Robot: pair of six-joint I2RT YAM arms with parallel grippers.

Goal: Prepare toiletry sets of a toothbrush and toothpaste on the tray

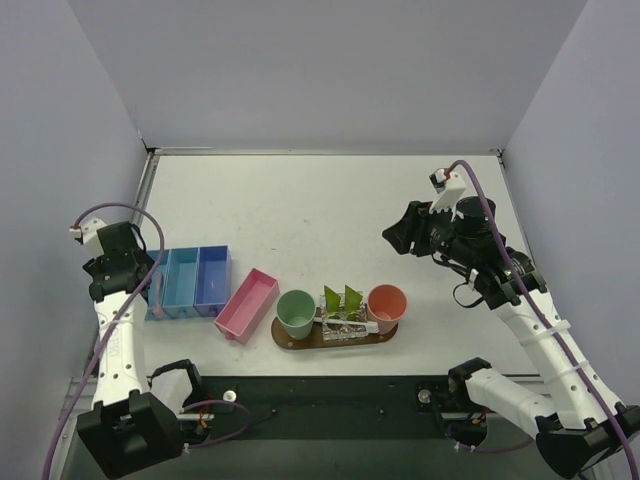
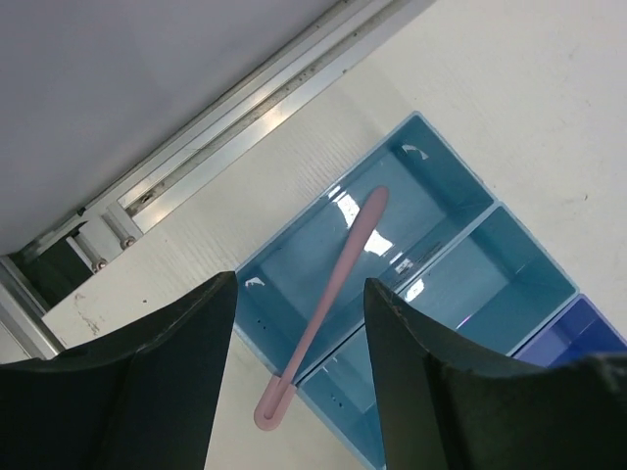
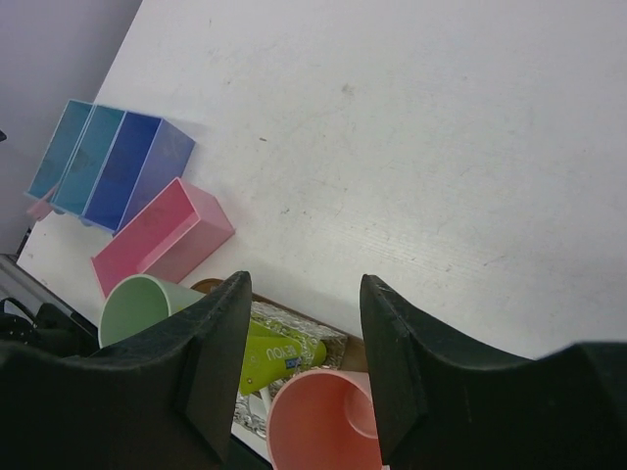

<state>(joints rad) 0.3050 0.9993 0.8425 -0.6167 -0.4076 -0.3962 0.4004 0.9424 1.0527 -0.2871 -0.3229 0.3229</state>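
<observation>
A slim pink toothbrush [image 2: 338,274] lies slanted in the light blue bin [image 2: 431,186], one end poking over the rim onto the table. My left gripper [image 2: 299,282] hovers above it, open, with a finger on either side and no contact. From above, that gripper [image 1: 146,282] sits at the bin's left end. The brown oval tray [image 1: 285,340] holds a green cup [image 1: 296,313], a clear holder with green toothpaste tubes [image 1: 342,298] and a salmon cup [image 1: 386,303]. My right gripper [image 1: 400,237] is open and empty, raised behind the tray, looking down on the toothpaste [image 3: 279,352].
A dark blue bin [image 1: 212,280] adjoins the light blue bin [image 1: 180,282], and a pink bin [image 1: 247,304] lies angled between them and the tray. An aluminium rail [image 2: 245,127] runs along the table's left edge. Grey walls enclose the table.
</observation>
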